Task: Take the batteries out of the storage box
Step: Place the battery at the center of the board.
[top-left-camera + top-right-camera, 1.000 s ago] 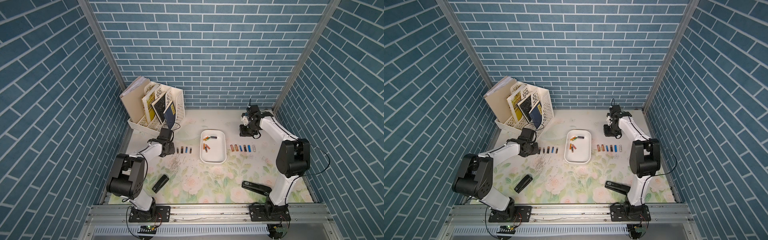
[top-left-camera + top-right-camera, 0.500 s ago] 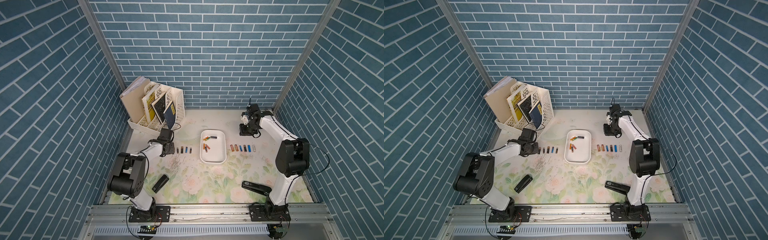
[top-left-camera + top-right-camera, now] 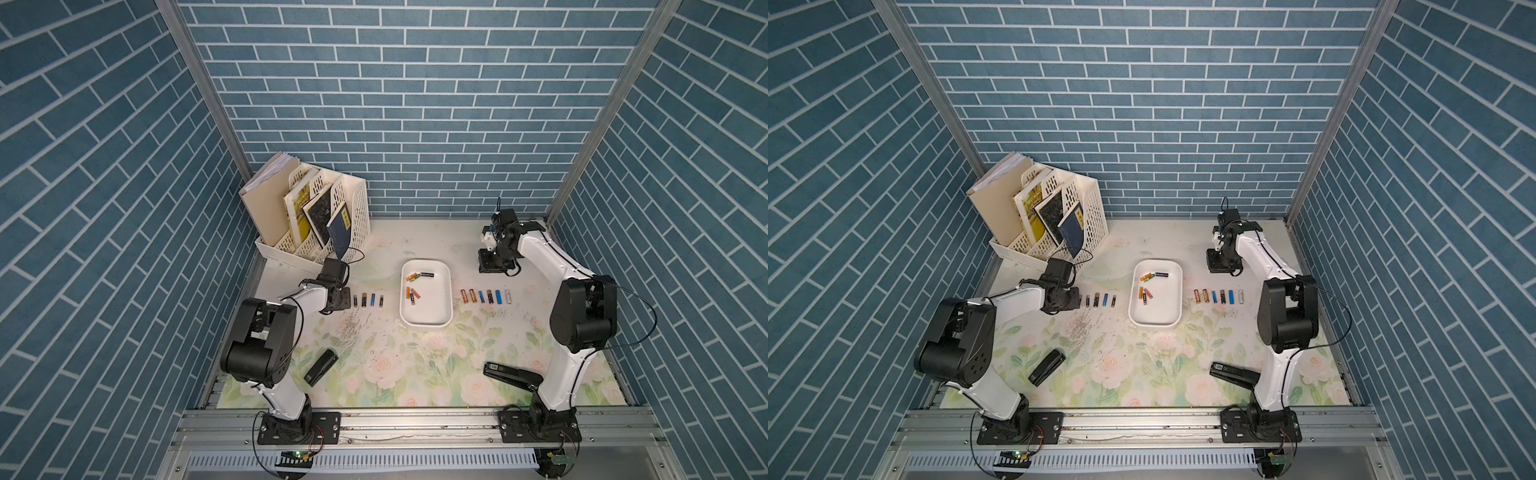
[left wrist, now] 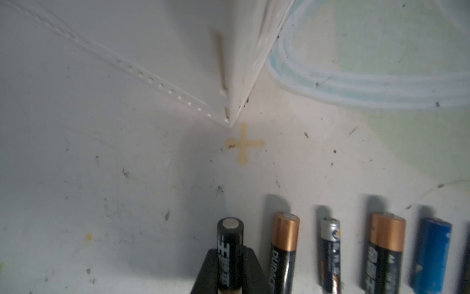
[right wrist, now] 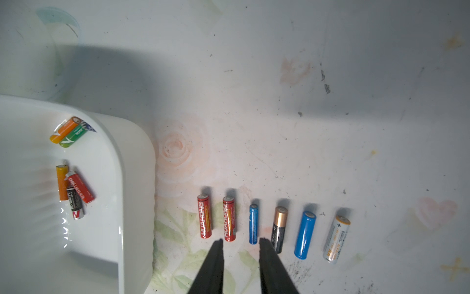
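The left gripper had lowered slightly over the last second. The left gripper [image 4: 230, 254] stayed clamped on a black battery [image 4: 230, 234]; the right gripper [image 5: 241, 240] stood parted and empty. Six batteries [image 5: 81, 188] lay in the white box [image 5: 137, 178].

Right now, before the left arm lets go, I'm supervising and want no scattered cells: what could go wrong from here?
1. The left gripper clamps the black battery close beside the copper-topped battery. Opening there could nudge that neighbour and set the row rolling.
2. In the storage box, the remaining batteries lie in touching clusters, so picking one may drag others along.
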